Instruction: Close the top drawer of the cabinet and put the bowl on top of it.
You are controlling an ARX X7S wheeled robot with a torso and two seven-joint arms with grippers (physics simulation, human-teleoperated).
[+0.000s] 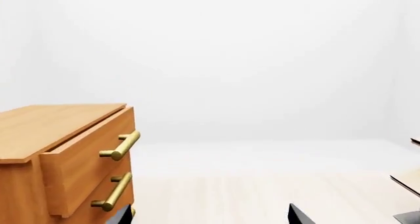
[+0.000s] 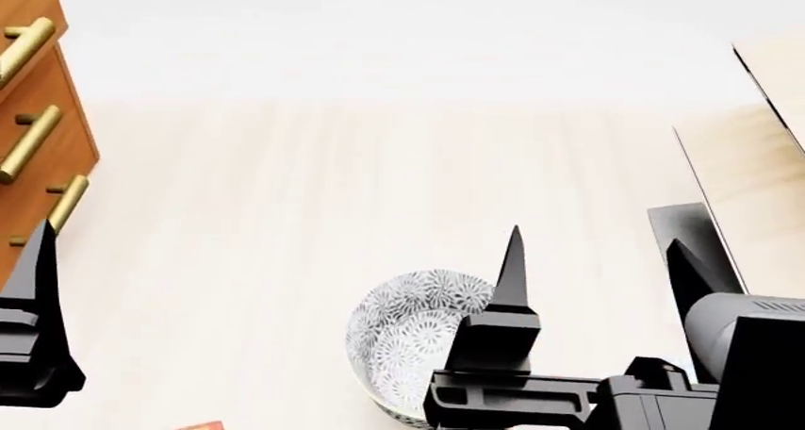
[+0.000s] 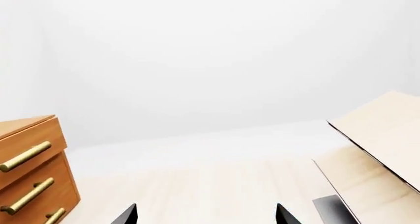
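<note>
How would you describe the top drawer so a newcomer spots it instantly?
Find the reddish-brown cabinet standing on the pale wooden table. The top drawer is its uppermost front, just under the flat top. Unlike the drawer below, it juts out, partly open, with a brass bar handle.

On my right I see a pale wooden rack (image 2: 755, 180), its flat boards tilted and its black base (image 2: 685, 251) lying on the worktop (image 2: 315, 185). The worktop is light wood with a soft grain. At the near edge on my left, a small orange corner of some object (image 2: 202, 426) shows; I cannot tell what it is.
</note>
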